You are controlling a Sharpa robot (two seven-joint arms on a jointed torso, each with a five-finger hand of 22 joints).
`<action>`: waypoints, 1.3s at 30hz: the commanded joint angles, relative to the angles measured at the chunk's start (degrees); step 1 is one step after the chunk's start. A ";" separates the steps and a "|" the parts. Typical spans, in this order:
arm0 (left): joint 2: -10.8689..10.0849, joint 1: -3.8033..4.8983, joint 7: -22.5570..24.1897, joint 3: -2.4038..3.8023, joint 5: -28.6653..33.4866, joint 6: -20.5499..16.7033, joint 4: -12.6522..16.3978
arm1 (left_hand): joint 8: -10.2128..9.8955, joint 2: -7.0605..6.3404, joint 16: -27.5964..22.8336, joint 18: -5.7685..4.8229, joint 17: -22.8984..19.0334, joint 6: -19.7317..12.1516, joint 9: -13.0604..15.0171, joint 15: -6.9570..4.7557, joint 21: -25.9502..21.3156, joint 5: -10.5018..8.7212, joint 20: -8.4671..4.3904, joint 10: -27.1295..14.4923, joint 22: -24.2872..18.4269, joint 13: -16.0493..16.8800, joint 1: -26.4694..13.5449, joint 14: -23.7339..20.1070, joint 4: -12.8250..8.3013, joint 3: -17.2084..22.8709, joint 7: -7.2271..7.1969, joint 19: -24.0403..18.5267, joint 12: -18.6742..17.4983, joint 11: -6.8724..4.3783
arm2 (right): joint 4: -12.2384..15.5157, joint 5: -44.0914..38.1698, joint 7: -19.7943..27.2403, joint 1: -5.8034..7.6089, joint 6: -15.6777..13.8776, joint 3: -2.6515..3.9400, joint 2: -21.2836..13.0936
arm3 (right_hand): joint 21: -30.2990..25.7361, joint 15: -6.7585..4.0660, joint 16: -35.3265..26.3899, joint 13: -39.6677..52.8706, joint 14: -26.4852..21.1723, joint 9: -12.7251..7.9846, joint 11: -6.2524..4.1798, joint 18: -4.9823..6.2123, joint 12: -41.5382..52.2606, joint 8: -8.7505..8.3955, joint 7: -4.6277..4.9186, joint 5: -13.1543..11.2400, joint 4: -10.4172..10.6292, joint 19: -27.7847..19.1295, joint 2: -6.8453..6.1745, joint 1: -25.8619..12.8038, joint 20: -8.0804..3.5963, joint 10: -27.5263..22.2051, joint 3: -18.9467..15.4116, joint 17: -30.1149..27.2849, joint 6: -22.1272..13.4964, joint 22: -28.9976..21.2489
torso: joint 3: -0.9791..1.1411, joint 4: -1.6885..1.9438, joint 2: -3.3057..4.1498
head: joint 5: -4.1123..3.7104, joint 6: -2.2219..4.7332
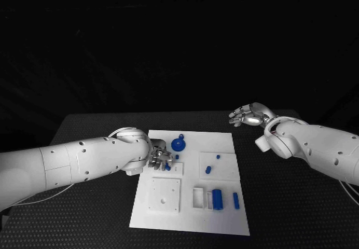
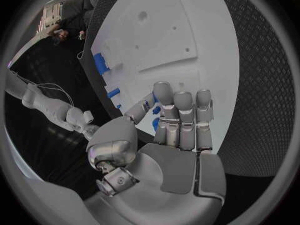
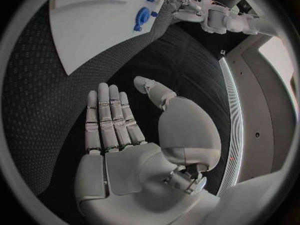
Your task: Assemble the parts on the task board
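1. Board [image 1: 191, 220]: white plate mid-bench, left hand [image 1: 160, 158] directly over its far-left area; right hand [image 1: 247, 114] well apart, off the board's far corner.
2. Left hand: fingers stretched over the board, small blue peg [image 2: 155, 110] at the fingertips [image 2: 164, 91]; can't tell if it's pinched or just touched.
3. Right hand: open, fingers straight, holding nothing, over bare bench [image 3: 37, 115].
4. Done so far, judged: little. Round blue piece [image 1: 178, 144] and blue blocks [image 1: 217, 199] lie loose beyond the left hand.
5. Left: most parts still need seating.
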 commanded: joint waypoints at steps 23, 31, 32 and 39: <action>0.20 -0.52 0.26 -0.25 -1.89 2.25 0.84 | 0.05 -1.89 0.78 1.08 -0.47 7.40 -0.32 -0.09 -0.45 0.35 -6.24 -1.35 0.47 -0.43 2.98 -0.37 1.35 2.26 -6.31 0.26 0.81 -1.13 | 0.31 0.06 0.42 -0.01 0.92 0.01 -0.07 | -0.42 -0.04 0.31 -0.22 -0.43 -0.16 0.09 0.27 -0.22 0.29 0.52 1.05 -0.18 -0.13 0.12 -0.20 0.18 0.50 -0.08 -0.19 0.02 0.29 | -0.04 0.04 -0.01 | 0.00 -0.22; 0.21 -0.58 0.61 -0.25 -2.51 1.95 1.02 | 0.18 -2.71 1.05 1.09 -0.63 7.51 -0.35 -0.06 -0.54 1.00 -6.23 -1.31 0.66 -0.57 4.94 -0.33 1.46 2.29 -6.36 0.31 1.10 -1.13 | 0.32 0.08 0.44 -0.01 0.97 0.01 -0.04 | -0.49 -0.03 0.34 -0.25 -0.45 -0.20 0.10 0.28 -0.23 0.30 0.55 1.24 -0.11 -0.12 0.13 -0.35 0.19 0.50 -0.17 -0.22 0.00 0.36 | -0.03 0.01 -0.02 | 0.05 -0.35; 0.19 -0.59 0.63 -0.25 -2.43 1.95 1.04 | 0.20 -2.80 1.08 1.08 -0.64 7.54 -0.35 -0.05 -0.55 1.04 -6.23 -1.30 0.68 -0.58 5.13 -0.33 1.45 2.28 -6.37 0.30 1.14 -1.12 | 0.33 0.08 0.43 -0.01 0.98 0.01 -0.05 | -0.50 -0.03 0.34 -0.25 -0.45 -0.20 0.10 0.28 -0.23 0.30 0.56 1.26 -0.10 -0.12 0.13 -0.36 0.19 0.50 -0.18 -0.23 0.00 0.36 | -0.03 0.01 -0.02 | 0.05 -0.35; 0.21 -0.60 0.60 -0.25 -1.86 0.72 1.06 | 0.38 -5.05 1.47 1.09 -0.85 7.64 -0.40 0.01 -0.76 0.80 -6.18 -1.33 0.95 -0.75 8.51 -0.34 1.92 1.85 -6.44 0.36 1.60 -1.10 | 0.32 0.10 0.40 -0.01 0.97 0.01 -0.03 | -0.58 -0.02 0.37 -0.29 -0.48 -0.24 0.10 0.30 -0.23 0.30 0.60 1.54 -0.05 -0.11 0.14 -0.49 0.20 0.50 -0.25 -0.26 -0.02 0.45 | -0.02 0.03 -0.05 | 0.05 -0.25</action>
